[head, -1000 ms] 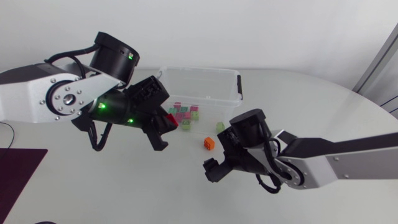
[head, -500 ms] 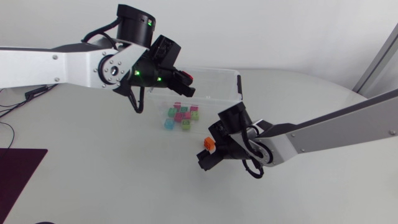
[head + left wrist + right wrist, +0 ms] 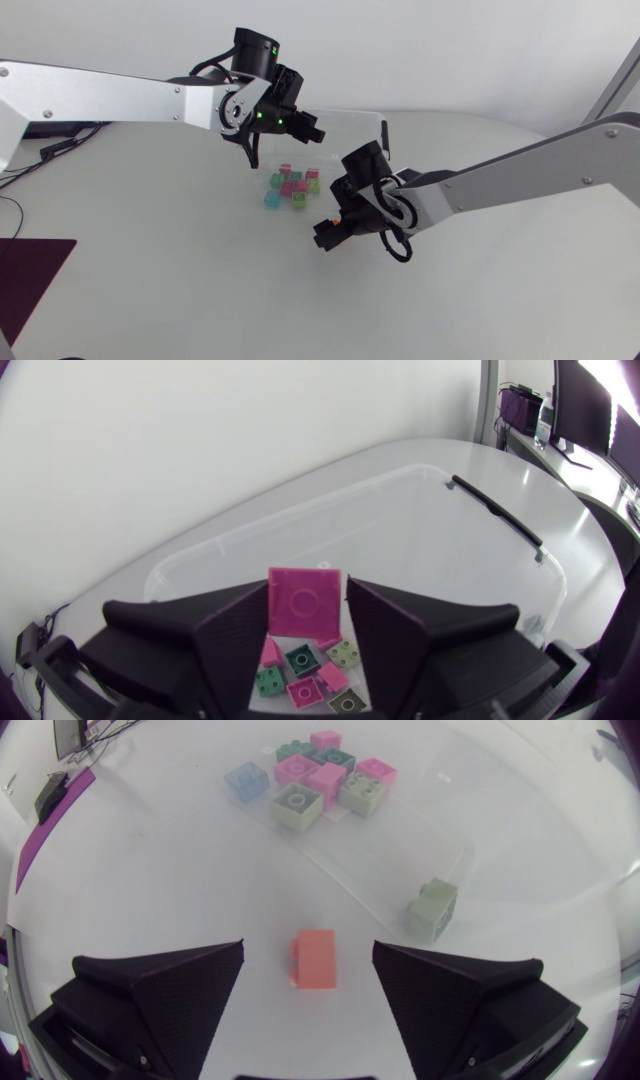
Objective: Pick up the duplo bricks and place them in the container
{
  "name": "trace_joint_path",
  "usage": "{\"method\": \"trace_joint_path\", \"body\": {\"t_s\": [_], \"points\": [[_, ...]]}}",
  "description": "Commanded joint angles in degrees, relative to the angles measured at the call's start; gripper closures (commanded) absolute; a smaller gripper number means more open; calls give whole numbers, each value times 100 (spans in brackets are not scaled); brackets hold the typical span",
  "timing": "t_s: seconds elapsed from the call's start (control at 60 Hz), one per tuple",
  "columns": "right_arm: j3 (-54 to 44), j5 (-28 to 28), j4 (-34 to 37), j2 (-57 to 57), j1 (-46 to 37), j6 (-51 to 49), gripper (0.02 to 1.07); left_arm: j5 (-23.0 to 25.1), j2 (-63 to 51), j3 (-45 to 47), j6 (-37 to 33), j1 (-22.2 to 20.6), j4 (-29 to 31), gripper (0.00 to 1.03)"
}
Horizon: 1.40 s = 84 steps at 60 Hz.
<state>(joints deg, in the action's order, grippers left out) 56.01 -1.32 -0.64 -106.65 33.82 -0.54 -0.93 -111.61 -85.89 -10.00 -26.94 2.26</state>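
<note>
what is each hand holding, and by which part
The left hand grips the pink brick by two opposite sides. The right hand holds nothing; it stands open around the orange brick.

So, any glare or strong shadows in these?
Head view: even light, green lamps glowing on the left arm. Left wrist view: glints along the clear container's rim, beyond the pink brick the left claw holds. Right wrist view: the orange brick casts hardly any shadow.

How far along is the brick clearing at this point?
Done: the mixed brick cluster, inside the clear plastic container. In hand: the left gripper grips a pink square brick near it; the open right gripper straddles an orange brick. Left: those two and a pale green brick.
</note>
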Motion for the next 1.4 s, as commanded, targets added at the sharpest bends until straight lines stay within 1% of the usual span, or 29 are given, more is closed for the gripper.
{"method": "trace_joint_path", "body": {"t_s": [0.0, 0.117, 0.133, 0.217, 0.25, 0.267, 0.317, 0.483, 0.617, 0.75, 0.8, 0.95, 1.0, 1.067, 1.133, 1.2, 1.233, 1.25, 1.283, 1.3, 1.317, 1.333, 1.383], "points": [[191, -8, 205, -198, -78, -105, 21, -180, -141, -271, 209, -48, 81, 5], [349, 27, 460, -356, -122, -113, 22, -197, 131, -209, 218, -4, 204, 5], [358, 27, 478, -374, -122, -122, 24, -197, 175, -183, 218, 4, 231, 5], [376, 36, 486, -409, -113, -140, 41, -197, 491, 28, 218, 13, 284, 5], [376, 36, 486, -409, -113, -157, 45, -197, 588, 107, 218, 13, 284, 5], [385, 36, 486, -409, -113, -157, 50, -197, 685, 186, 218, 13, 284, 5], [393, 44, 486, -409, -95, -166, 58, -197, 887, 345, 218, 31, 284, 5], [367, 71, 557, -400, -43, -157, 63, -197, 1520, 889, 218, 57, 284, 5], [279, 123, 662, -321, -7, -149, 68, -206, 2267, 1399, 218, 136, 284, 5], [112, 185, 583, -110, 63, -157, 69, -303, 2882, 1839, 191, 233, 292, 5], [-37, 185, 486, 109, 133, -166, 69, -320, 3146, 2023, 174, 286, 327, 5], [-345, 273, 495, 663, 327, -149, 70, -320, 3796, 2489, 121, 461, 380, 5], [-442, 282, 513, 892, 362, -140, 70, -320, 3972, 2603, 121, 470, 442, 5], [-556, 431, 565, 1182, 441, -113, 70, -320, 4235, 2832, 121, 470, 468, 5], [-573, 537, 557, 1173, 458, -105, 70, -329, 4359, 2964, 121, 453, 468, 5], [-521, 545, 565, 1067, 415, -87, 68, -329, 4429, 3043, 130, 435, 486, 5], [-468, 572, 574, 997, 344, -61, 59, -329, 4482, 3113, 139, 426, 494, 5], [-468, 580, 592, 927, 327, -43, 47, -329, 4490, 3131, 139, 426, 494, 5], [-450, 616, 592, 865, 327, 80, 34, -329, 4587, 3263, 139, 374, 486, 5], [-415, 642, 627, 813, 327, 168, 21, -338, 4631, 3333, 147, 374, 494, 5], [-380, 660, 689, 760, 327, 221, 12, -338, 4657, 3359, 147, 374, 494, 5], [-354, 660, 741, 707, 327, 256, 7, -338, 4692, 3394, 156, 365, 494, 5], [-283, 730, 776, 584, 335, 388, 6, -347, 4833, 3535, 156, 365, 486, 5]]}}
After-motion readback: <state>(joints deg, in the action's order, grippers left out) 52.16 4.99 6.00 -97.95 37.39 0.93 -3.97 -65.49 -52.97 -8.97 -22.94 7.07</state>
